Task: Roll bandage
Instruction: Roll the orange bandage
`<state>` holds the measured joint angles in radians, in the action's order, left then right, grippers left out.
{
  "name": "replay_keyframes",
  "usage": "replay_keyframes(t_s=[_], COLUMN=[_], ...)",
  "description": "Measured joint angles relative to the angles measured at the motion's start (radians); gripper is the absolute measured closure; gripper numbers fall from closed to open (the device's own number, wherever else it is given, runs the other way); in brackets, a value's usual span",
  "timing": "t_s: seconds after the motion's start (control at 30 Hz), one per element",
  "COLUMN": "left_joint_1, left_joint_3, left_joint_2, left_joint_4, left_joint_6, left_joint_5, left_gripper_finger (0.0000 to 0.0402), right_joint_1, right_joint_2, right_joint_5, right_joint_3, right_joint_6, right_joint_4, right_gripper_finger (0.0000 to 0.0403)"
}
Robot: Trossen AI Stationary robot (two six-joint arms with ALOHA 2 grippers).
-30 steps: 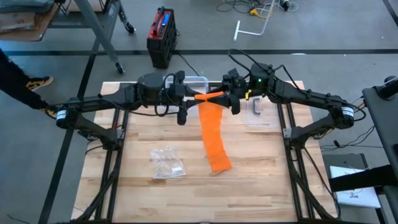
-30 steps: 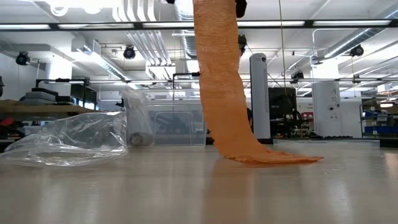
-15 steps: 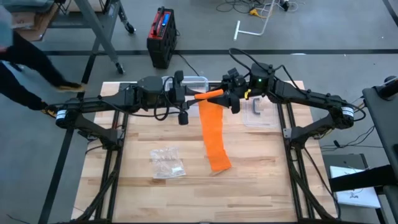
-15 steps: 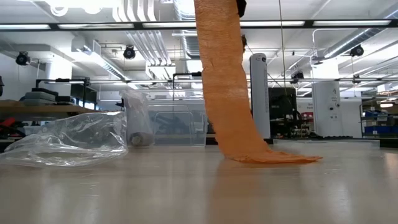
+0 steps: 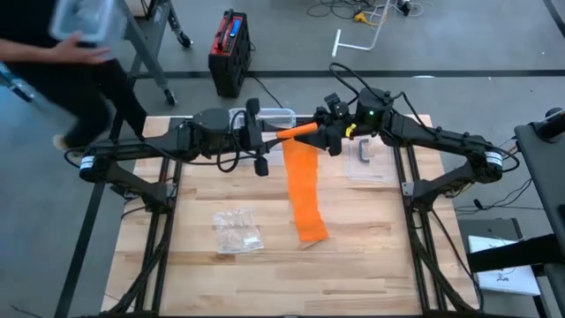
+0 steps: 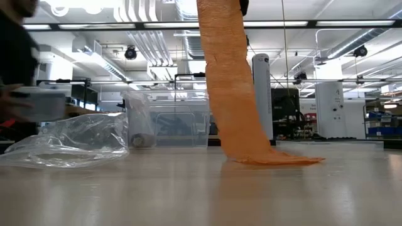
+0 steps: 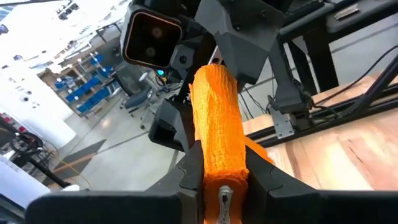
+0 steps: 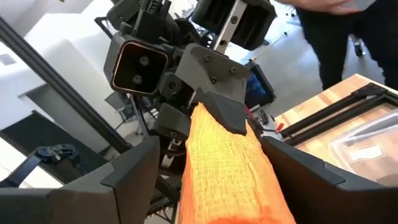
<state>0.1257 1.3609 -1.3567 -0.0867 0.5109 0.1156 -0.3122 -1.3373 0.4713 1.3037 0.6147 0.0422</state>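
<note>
My left gripper (image 5: 275, 136) is pinched tight on the rolled end of the orange crinkled gauze bandage (image 5: 303, 185), held up in the air over the far middle of the pale wooden slat table (image 5: 371, 238). In my left wrist view the roll (image 7: 216, 127) sits clamped between my two dark fingers (image 7: 191, 173). My right gripper (image 5: 323, 134) faces it from the other side, at the roll's other end; its fingers (image 8: 134, 163) stand spread to either side of the roll, clear of the cloth.

From the roll the loose strip hangs down as a long band, and its tail (image 6: 276, 159) lies flat on the tabletop, toward the middle of the table. A crumpled clear plastic bag (image 5: 237, 230) lies on the wood to the left of that tail, well apart from it. A clear plastic box (image 5: 274, 116) stands at the far edge behind my grippers.

A person in dark clothes (image 5: 66, 66) is on the floor past the table's far left corner, carrying a pale box
</note>
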Motion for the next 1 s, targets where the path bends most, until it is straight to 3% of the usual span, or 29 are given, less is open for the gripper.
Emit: replay_keyframes(t_s=[0.17,0.57,0.87,1.0], left_joint_1=[-0.001,-0.010,-0.014,-0.012], left_joint_3=[0.000,0.000,0.000,0.000], left_joint_2=[0.000,0.000,0.006,0.021], left_joint_4=[0.029,0.035,0.016,-0.011], left_joint_6=[0.010,0.026,-0.229,-0.345], left_joint_5=[0.008,0.011,0.008,-0.065], left_gripper_finger=[0.0354,0.0344,0.0269,0.0229], right_joint_1=[0.000,0.000,0.001,0.001], right_joint_2=[0.000,0.000,0.000,0.000], right_joint_5=[-0.015,-0.026,-0.025,-0.014], right_joint_3=[0.000,0.000,0.000,0.000], right_joint_6=[0.009,-0.037,-0.262,-0.365], right_joint_4=[0.001,-0.003,0.000,0.000], right_gripper_finger=[0.0152,0.0257,0.0266,0.0274])
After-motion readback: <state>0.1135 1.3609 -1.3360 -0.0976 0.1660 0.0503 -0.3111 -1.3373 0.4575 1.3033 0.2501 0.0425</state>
